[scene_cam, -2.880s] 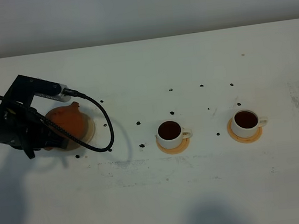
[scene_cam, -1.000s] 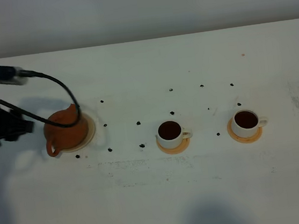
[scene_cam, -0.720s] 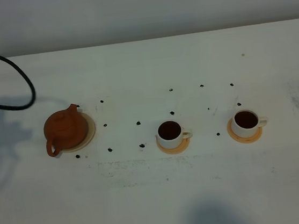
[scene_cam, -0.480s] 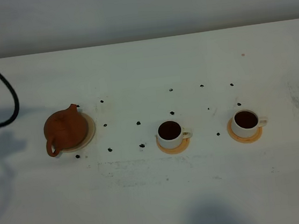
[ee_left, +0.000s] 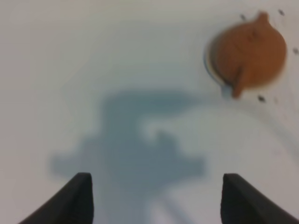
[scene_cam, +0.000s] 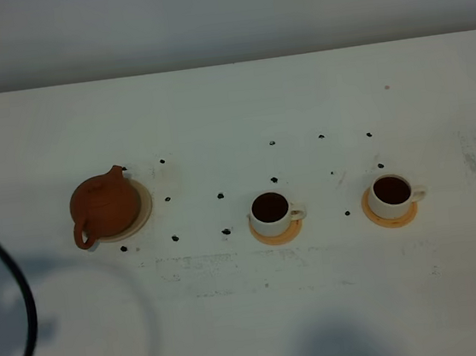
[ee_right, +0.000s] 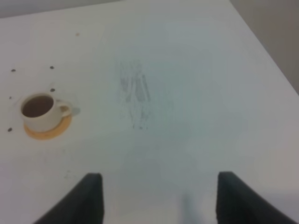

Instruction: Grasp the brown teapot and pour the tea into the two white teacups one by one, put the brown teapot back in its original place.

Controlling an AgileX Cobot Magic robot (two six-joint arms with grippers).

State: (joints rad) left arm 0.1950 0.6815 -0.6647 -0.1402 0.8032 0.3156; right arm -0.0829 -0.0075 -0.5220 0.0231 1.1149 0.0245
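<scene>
Your left gripper (ee_left: 156, 198) is hanging high over the table with its two dark fingers (ee_left: 74, 198) standing wide apart and nothing between them. Your right gripper (ee_right: 156, 198) is likewise hovering above the table, its fingers (ee_right: 88, 198) spread wide and gripping nothing. In the overhead view, only the left arm's black cable is showing.
</scene>
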